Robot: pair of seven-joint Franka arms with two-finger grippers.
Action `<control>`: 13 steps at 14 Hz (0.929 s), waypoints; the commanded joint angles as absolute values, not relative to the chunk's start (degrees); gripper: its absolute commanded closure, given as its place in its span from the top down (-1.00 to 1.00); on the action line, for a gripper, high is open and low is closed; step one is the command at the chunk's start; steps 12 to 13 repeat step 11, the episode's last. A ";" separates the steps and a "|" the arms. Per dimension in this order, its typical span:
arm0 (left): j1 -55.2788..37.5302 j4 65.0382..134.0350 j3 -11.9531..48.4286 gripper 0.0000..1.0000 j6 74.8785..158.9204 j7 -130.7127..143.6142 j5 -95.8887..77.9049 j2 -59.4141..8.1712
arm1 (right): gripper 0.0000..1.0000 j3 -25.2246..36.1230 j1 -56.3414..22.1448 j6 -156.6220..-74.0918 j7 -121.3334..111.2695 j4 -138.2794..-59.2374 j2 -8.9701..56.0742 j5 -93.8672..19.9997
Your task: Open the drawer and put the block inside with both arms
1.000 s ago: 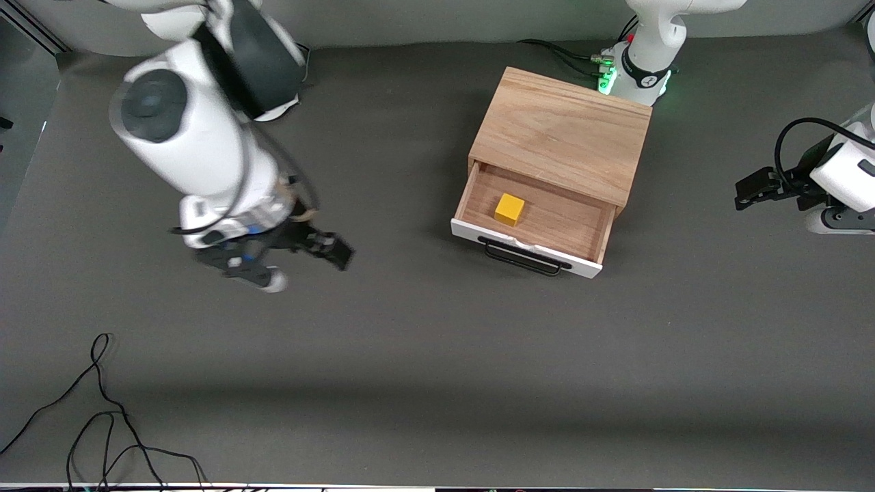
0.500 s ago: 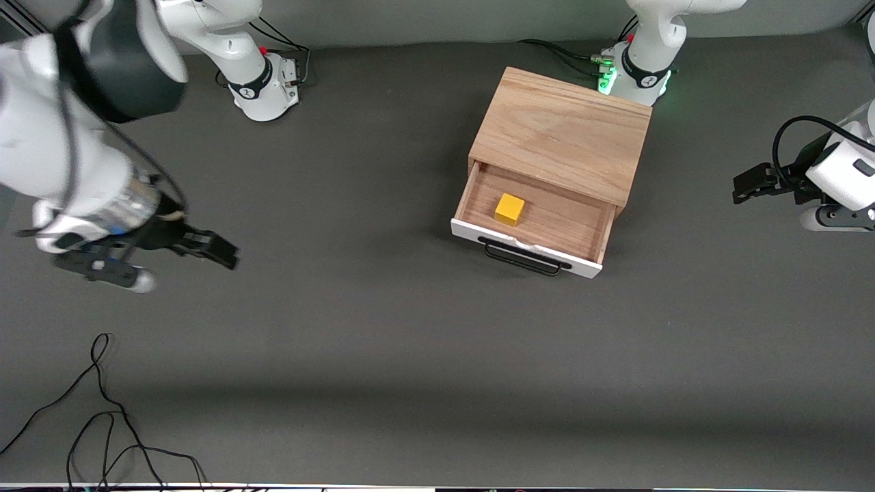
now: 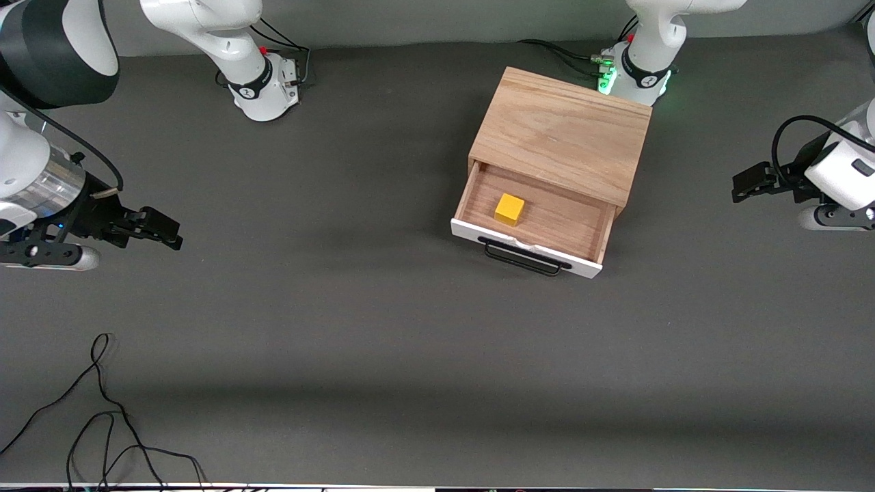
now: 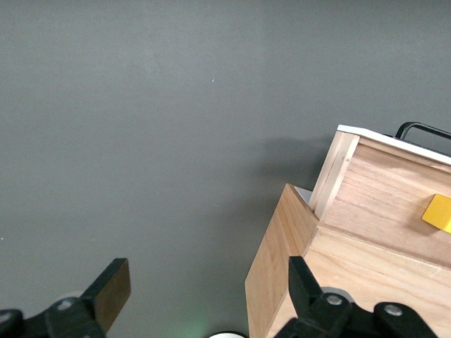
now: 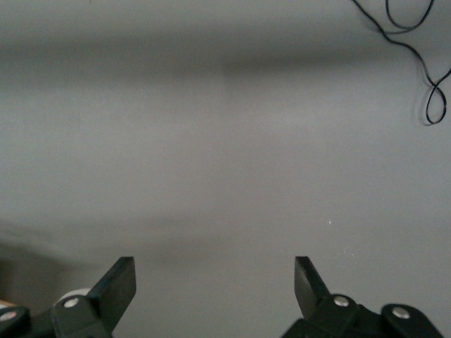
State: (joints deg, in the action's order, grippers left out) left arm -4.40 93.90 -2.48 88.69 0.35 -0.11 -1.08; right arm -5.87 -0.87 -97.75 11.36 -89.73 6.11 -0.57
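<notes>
The drawer [image 3: 571,222] of the light-wood cabinet [image 3: 564,133] stands pulled out, its white front and black handle [image 3: 523,258] toward the front camera. The yellow block [image 3: 509,209] rests inside on the drawer floor. My right gripper [image 3: 164,231] is open and empty above bare table at the right arm's end, well away from the cabinet. My left gripper [image 3: 745,184] is open and empty at the left arm's end. In the left wrist view its gripper [image 4: 208,285] is beside the cabinet [image 4: 278,274], with the drawer [image 4: 394,204] and block [image 4: 438,213] in sight. The right gripper [image 5: 215,282] is over bare mat.
A loose black cable [image 3: 102,410] lies near the front camera at the right arm's end and also shows in the right wrist view as a cable [image 5: 423,63]. The arm bases [image 3: 263,89] [image 3: 636,75] stand along the table's edge farthest from the front camera.
The right arm has swung away from the drawer toward its own end of the table, gripper still open. The left gripper, the drawer and the block have barely moved.
</notes>
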 commanded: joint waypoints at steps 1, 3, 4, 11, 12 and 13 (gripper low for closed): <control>-5.27 93.16 -3.16 1.00 87.80 -0.53 0.35 -1.14 | 1.00 -5.89 -0.62 -97.29 9.49 -90.27 6.24 -1.05; -5.27 93.16 -3.16 1.00 87.80 -0.53 0.35 -1.23 | 1.00 -5.80 -0.62 -97.12 9.58 -90.26 6.42 -1.05; -5.27 93.16 -3.16 1.00 87.72 -0.53 0.35 -1.14 | 1.00 -5.80 -0.62 -97.12 9.49 -90.26 6.42 -1.05; -5.27 93.25 -3.16 1.00 87.71 -0.53 0.35 -1.23 | 1.00 -4.39 0.09 -97.03 4.48 -89.74 6.42 -1.32; -5.27 93.25 -3.16 1.00 87.71 -0.53 0.35 -1.23 | 1.00 -4.39 0.09 -97.03 4.48 -89.74 6.42 -1.32; -5.27 93.25 -3.16 1.00 87.71 -0.53 0.35 -1.23 | 1.00 -4.39 0.09 -97.03 4.48 -89.74 6.42 -1.32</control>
